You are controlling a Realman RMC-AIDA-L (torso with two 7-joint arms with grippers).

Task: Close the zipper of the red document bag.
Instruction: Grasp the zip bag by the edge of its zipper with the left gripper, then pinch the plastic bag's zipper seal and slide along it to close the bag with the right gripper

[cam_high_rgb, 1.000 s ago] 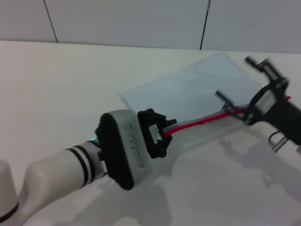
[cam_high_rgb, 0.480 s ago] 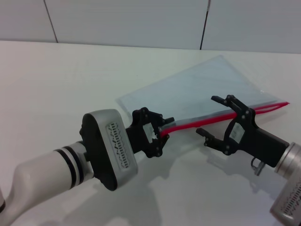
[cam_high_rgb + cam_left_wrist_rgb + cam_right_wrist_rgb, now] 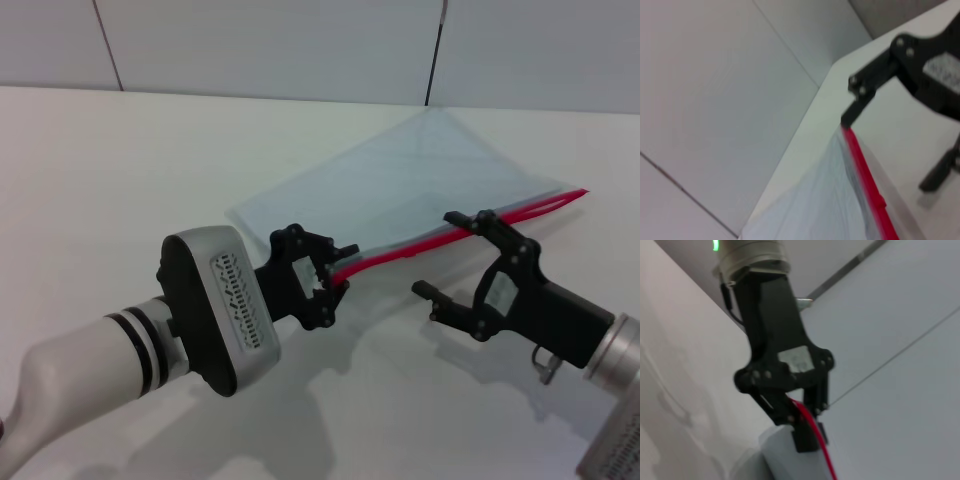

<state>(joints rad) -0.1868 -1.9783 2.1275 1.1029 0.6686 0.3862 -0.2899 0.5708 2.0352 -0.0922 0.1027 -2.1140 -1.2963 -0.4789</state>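
A smooth white table [image 3: 120,160] carries the scene, backed by a pale panelled wall [image 3: 270,45] crossed by thin dark seams. Across the table's far right half spreads the document bag [image 3: 420,180], a flat, rectangular pouch of translucent blue-grey plastic, its near corner lifted off the surface and its far corner lying close to the wall. Along its near long edge runs the zipper [image 3: 450,235], a thin, bright red strip stretching from the lifted corner to a pointed red tip at the right.

The left gripper [image 3: 330,282], black and angular on a rounded grey-and-white arm with a dotted oval panel, has its fingers pressed together on the zipper's near end; the right wrist view shows the red strip pinched between them [image 3: 805,420]. The right gripper [image 3: 450,255], matte black on a metallic wrist, sits just beside the zipper's middle with its fingers spread wide, one above the red strip and one below it over bare table, nothing between them.
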